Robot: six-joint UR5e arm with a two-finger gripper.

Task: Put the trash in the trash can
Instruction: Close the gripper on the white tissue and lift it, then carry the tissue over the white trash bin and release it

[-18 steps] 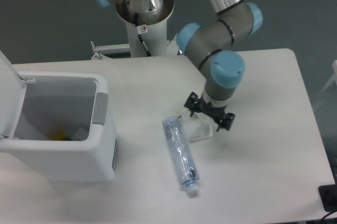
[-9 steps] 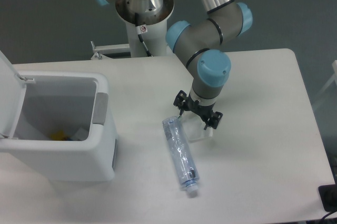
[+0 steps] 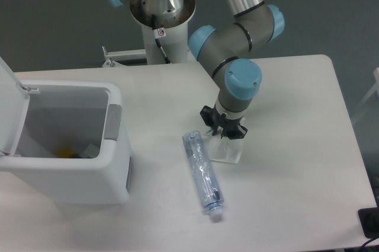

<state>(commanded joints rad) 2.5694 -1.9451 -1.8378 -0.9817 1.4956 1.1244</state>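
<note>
white table (image 3: pixel 296 204) is filling most of the view, with a dark grey-blue floor showing behind it and along the right side. at the far edge of the table, the white pedestal (image 3: pixel 161 21) of the arm is standing, and the grey arm with its light blue joint caps is reaching forward and down over the middle of the surface.

the gripper (image 3: pixel 223 131) is pointing down at the table, directly over the far end of the plastic bag (image 3: pixel 227 151). the black fingers are sitting close together with only a narrow spread between them, and they appear to be pinching the top of the bag, though actual contact cannot be confirmed from this angle. the bag is lying flat on the table, translucent and whitish, just right of the bottle.

the bottle (image 3: pixel 202 171) is lying on its side, clear and bluish, running from near the gripper toward the near edge, with its pale cap (image 3: pixel 215 216) at the near end. nothing is touching it.

the trash can (image 3: pixel 71 145) is standing at the left side of the table, well apart from both pieces. its lid (image 3: pixel 10 107) is standing open on the left, a grey panel (image 3: pixel 113 121) is showing on its right wall, and some small items are lying at the bottom inside.
</note>
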